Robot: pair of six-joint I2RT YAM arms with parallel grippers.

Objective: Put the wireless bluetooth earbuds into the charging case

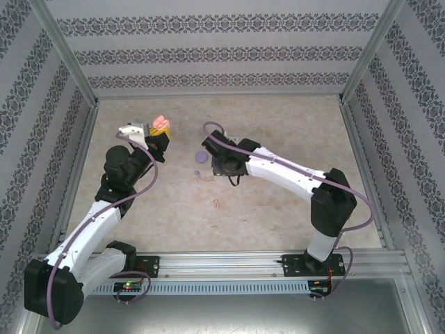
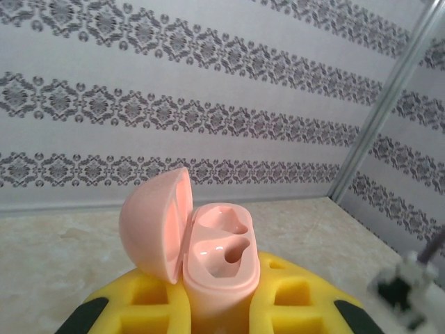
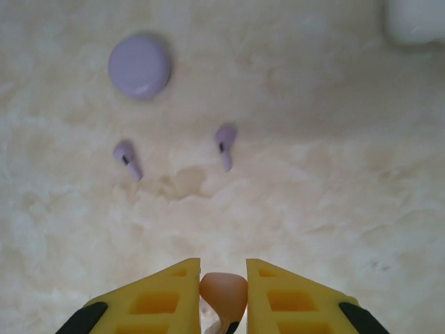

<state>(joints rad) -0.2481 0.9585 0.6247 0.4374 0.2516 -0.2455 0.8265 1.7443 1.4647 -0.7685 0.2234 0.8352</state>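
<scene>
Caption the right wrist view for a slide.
Right end effector grips a pink earbud; two purple earbuds and a purple case lie beyond.

pink charging case (image 2: 221, 268), held upright in the left gripper (image 2: 221, 296) above the far-left part of the table, lid (image 2: 154, 223) swung open to its left, two glossy hollow sockets facing up. pink earbud (image 3: 224, 291), pinched between the yellow fingers of the right gripper (image 3: 223, 275), rounded head up, over the middle of the table. two purplish earbuds (image 3: 127, 158) (image 3: 224, 145) flat on the table, well apart from each other, stems pointing toward the near edge. just beyond them, toward the far edge, a round purplish case (image 3: 140, 66), shut, lying flat. nearer the near edge, one more tiny pinkish earbud (image 1: 216, 203), too small to read its pose.
</scene>
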